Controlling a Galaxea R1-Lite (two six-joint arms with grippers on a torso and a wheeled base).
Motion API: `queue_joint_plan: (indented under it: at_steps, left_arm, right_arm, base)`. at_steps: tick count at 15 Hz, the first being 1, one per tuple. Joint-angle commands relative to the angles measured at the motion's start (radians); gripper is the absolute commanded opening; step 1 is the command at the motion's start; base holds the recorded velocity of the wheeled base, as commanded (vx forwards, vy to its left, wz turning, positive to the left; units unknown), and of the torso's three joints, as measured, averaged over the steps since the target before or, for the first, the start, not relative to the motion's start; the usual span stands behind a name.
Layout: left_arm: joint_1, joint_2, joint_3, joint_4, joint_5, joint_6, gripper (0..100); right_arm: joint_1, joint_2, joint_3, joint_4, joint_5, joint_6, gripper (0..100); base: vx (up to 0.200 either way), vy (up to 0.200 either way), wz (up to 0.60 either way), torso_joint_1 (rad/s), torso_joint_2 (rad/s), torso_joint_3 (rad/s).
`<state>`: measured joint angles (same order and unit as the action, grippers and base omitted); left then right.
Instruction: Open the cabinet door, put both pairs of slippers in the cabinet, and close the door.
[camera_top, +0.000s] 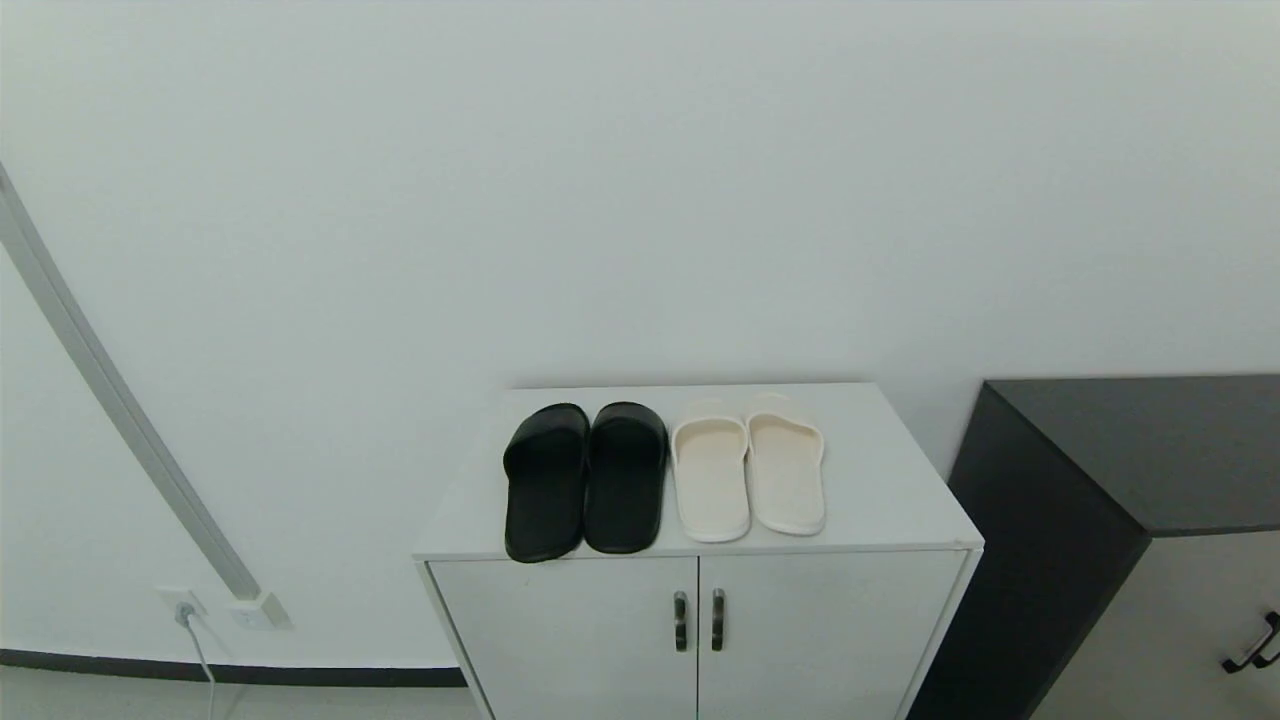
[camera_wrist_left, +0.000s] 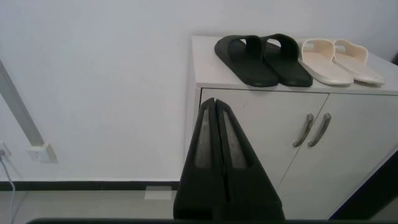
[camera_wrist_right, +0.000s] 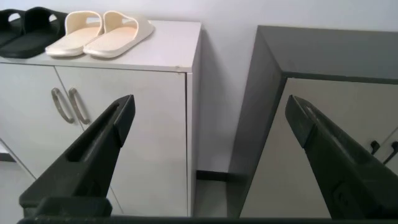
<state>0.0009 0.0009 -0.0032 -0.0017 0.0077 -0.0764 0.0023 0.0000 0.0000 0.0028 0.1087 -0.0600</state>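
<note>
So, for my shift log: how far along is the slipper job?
Nothing looks done: the cabinet doors are shut, and the black slippers and cream slippers sit on top. Nothing is in hand: left end effector shut, right end effector open, both empty. Remaining: open, load both pairs, close.

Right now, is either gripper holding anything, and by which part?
Nothing held. Left gripper shut and empty, right gripper open and empty. Black slide slippers and cream slide slippers lie on the white cabinet.
</note>
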Motion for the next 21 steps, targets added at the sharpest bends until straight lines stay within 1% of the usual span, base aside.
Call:
queue_joint_plan:
  at_steps: [1, 6, 10, 11, 12, 13, 14, 15, 16, 18, 19, 20, 21]
  left_arm:
    - [0.001, 0.001, 0.000, 0.000, 0.003, -0.002, 0]
    - [0.001, 0.001, 0.000, -0.001, 0.006, -0.011, 0]
    - [0.001, 0.001, 0.002, -0.001, 0.008, 0.013, 0]
    - [0.001, 0.001, 0.002, -0.001, 0.005, 0.026, 0]
    - [0.001, 0.001, 0.002, 0.000, 0.005, 0.024, 0]
    - [0.001, 0.001, 0.002, 0.000, 0.005, 0.023, 0]
    - [0.001, 0.001, 0.002, 0.000, 0.003, 0.024, 0]
    - [0.001, 0.001, 0.002, 0.000, 0.003, 0.026, 0]
    - [0.001, 0.001, 0.002, 0.000, 0.002, 0.026, 0]
    - [0.001, 0.001, 0.002, 0.000, 0.003, 0.023, 0]
    - [0.001, 0.001, 0.002, 0.000, 0.003, 0.023, 0]
    - [0.001, 0.001, 0.002, 0.000, 0.002, 0.023, 0]
    - [0.001, 0.001, 0.002, 0.000, 0.002, 0.023, 0]
  right_arm:
    - [0.001, 0.000, 0.000, 0.000, 0.014, -0.021, 100]
    - [0.004, 0.015, 0.000, -0.001, 0.008, 0.011, 100]
    - [-0.001, 0.020, 0.000, -0.003, 0.005, 0.005, 100]
    - [0.004, 0.072, -0.143, -0.029, 0.009, 0.023, 100]
    - [0.011, 0.120, -0.232, -0.017, 0.011, 0.060, 100]
    - [0.027, 0.256, -0.307, 0.042, 0.046, 0.062, 100]
    - [0.028, 0.390, -0.296, 0.033, 0.091, 0.025, 100]
    - [0.033, 0.506, -0.293, -0.006, 0.111, 0.020, 100]
    - [0.050, 0.630, -0.295, -0.083, 0.117, 0.020, 100]
    - [0.154, 0.848, -0.299, -0.270, 0.098, 0.034, 100]
    - [0.223, 0.960, -0.314, -0.369, 0.048, 0.072, 100]
    - [0.304, 1.040, -0.330, -0.431, -0.012, 0.112, 100]
    - [0.416, 1.132, -0.350, -0.497, -0.083, 0.169, 100]
  base:
    - [0.000, 0.000, 0.00, 0.000, 0.00, 0.000]
    - [0.000, 0.000, 0.00, 0.000, 0.00, 0.000]
    - [0.000, 0.000, 0.00, 0.000, 0.00, 0.000]
    - [0.000, 0.000, 0.00, 0.000, 0.00, 0.000]
    - [0.000, 0.000, 0.00, 0.000, 0.00, 0.000]
    - [0.000, 0.000, 0.00, 0.000, 0.00, 0.000]
    - [0.000, 0.000, 0.00, 0.000, 0.00, 0.000]
    - [0.000, 0.000, 0.00, 0.000, 0.00, 0.000]
    - [0.000, 0.000, 0.00, 0.000, 0.00, 0.000]
    - [0.000, 0.000, 0.00, 0.000, 0.00, 0.000]
    - [0.000, 0.000, 0.00, 0.000, 0.00, 0.000]
    - [0.000, 0.000, 0.00, 0.000, 0.00, 0.000]
    - [0.000, 0.000, 0.00, 0.000, 0.00, 0.000]
